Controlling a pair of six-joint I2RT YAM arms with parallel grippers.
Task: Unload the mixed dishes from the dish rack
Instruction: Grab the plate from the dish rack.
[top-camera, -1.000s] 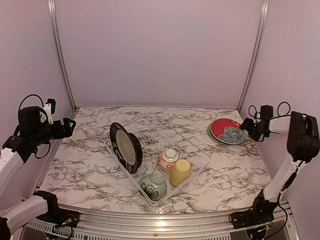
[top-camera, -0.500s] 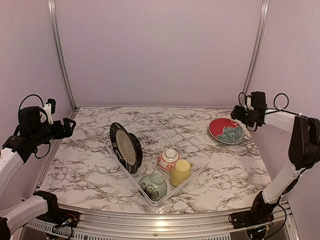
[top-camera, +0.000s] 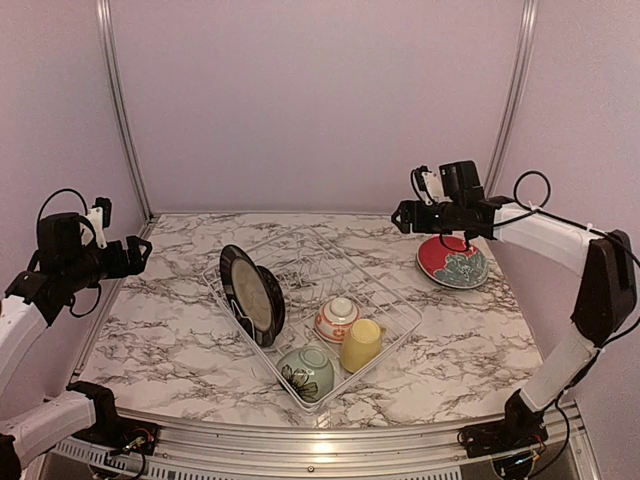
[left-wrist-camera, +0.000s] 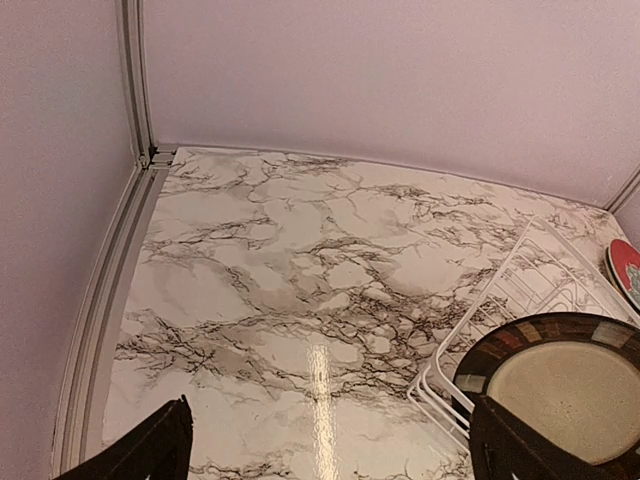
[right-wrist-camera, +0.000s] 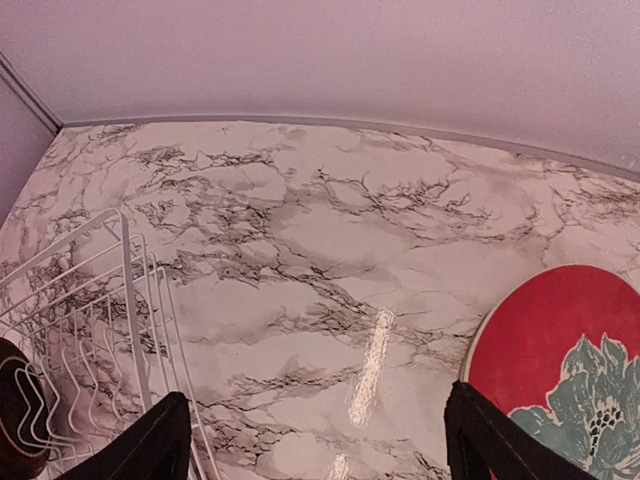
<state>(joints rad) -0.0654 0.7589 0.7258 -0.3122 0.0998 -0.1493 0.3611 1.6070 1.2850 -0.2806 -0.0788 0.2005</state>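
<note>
Marbled counter (top-camera: 180, 330), white wire rack (top-camera: 395, 318) at frame centre, red-and-teal plate (top-camera: 455, 262) flat at right.

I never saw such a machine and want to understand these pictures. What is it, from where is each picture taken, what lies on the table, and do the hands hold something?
It is two robot arms at a marble table. The wide picture comes from a camera above and behind them; the two others come from a camera on each wrist. The left hand and right hand are open and hold nothing. A rack holds black-rimmed plates, a red-patterned bowl, a green bowl and a yellow cup. A red plate lies on the table, right of the rack.
</note>
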